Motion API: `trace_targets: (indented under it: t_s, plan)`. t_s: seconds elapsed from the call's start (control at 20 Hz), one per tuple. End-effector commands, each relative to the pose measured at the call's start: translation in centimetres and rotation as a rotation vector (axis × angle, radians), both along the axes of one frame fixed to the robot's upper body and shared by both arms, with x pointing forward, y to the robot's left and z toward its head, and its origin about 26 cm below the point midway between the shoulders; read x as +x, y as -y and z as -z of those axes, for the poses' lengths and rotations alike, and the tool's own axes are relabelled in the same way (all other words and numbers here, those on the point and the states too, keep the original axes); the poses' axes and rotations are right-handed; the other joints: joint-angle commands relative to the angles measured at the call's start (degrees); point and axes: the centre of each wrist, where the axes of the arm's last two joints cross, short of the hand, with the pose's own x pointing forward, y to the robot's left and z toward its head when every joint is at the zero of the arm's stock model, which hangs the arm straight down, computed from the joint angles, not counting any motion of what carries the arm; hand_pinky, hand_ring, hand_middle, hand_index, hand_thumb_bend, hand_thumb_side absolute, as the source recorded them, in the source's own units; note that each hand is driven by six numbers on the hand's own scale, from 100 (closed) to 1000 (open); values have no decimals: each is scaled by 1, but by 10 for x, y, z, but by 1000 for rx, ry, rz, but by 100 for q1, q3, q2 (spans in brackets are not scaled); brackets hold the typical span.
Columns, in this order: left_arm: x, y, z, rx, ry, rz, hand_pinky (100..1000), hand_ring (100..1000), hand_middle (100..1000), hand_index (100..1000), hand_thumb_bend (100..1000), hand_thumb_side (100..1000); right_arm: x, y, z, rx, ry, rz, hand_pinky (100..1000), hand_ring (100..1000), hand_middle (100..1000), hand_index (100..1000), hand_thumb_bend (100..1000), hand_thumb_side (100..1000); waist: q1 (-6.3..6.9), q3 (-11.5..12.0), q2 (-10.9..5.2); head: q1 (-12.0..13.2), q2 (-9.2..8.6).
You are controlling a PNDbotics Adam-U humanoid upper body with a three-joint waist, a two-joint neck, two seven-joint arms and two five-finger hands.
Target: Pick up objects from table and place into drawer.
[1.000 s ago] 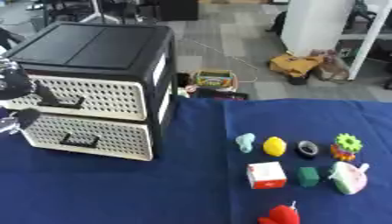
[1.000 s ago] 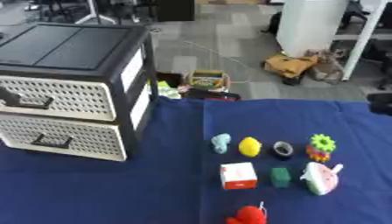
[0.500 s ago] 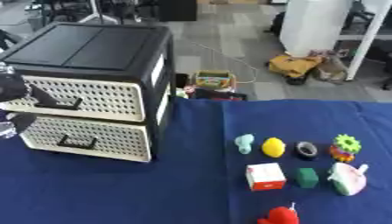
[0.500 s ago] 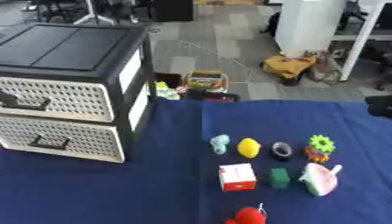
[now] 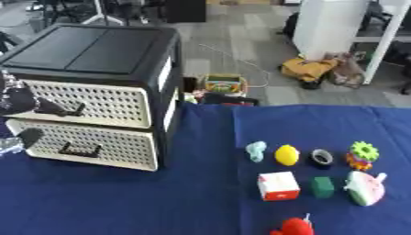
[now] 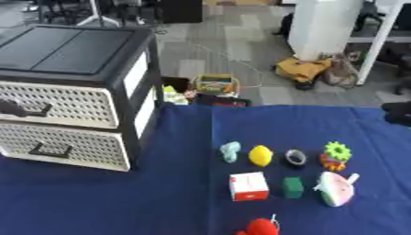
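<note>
A black drawer unit (image 5: pixel 96 50) with two white perforated drawers stands at the table's left; both drawers look closed. My left hand (image 5: pixel 18 100) is at the left edge in front of the top drawer (image 5: pixel 104 103), one dark finger stretched to its handle (image 5: pixel 74 110); another part of the hand hangs lower by the bottom drawer (image 5: pixel 104 144). On the blue cloth lie a teal figure (image 5: pixel 255 150), a yellow lemon (image 5: pixel 286 154), a black ring (image 5: pixel 322 157), a green gear (image 5: pixel 363 151), a red-and-white cube (image 5: pixel 278 186), a green block (image 5: pixel 323 187), a pink-and-green wedge (image 5: pixel 365 188) and a red toy (image 5: pixel 293 227).
A dark shape (image 6: pixel 398 113), perhaps my right hand, shows at the right edge over the blue table (image 5: pixel 176 202). Behind the table's far edge a small box of coloured items (image 5: pixel 221 85) sits on the floor, with bags (image 5: pixel 317 69) and a white pillar beyond.
My left hand has dropped and moved right along the drawer front, bringing a finger to the top drawer's handle. The objects have not moved.
</note>
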Motion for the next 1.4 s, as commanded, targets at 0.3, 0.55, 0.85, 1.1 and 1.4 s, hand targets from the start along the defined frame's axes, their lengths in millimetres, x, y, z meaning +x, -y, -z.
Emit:
trace_targets:
  t_s: [0.3,0.55,0.85,1.1,1.4]
  plan:
    - [-3,-7,-13,67,22,9,100,100,100,827,100,1000,-3,0,-8,-16,23,-4,700,704,462,837,100,1000,11,1,-85,-12,-86]
    - [-2,-13,-18,18,23,10,100,100,100,829,100,1000,-3,0,-8,-18,23,-6,701,705,462,838,100,1000,5,-6,-74,-12,-107]
    - [0,-22,-23,-42,1,3,100,100,100,828,100,1000,-3,1,-8,-17,23,-6,702,705,461,839,100,1000,-1,-18,-60,-48,-156]
    - [1,-22,-29,-78,-21,18,100,100,100,828,100,1000,-3,1,-8,-19,24,-7,703,705,461,839,100,1000,2,-27,-48,-149,-155]
    - [0,-23,-35,-94,-41,29,100,100,100,817,100,1000,-3,1,-8,-18,25,-5,704,706,461,840,100,1000,5,-27,-16,-172,-141]
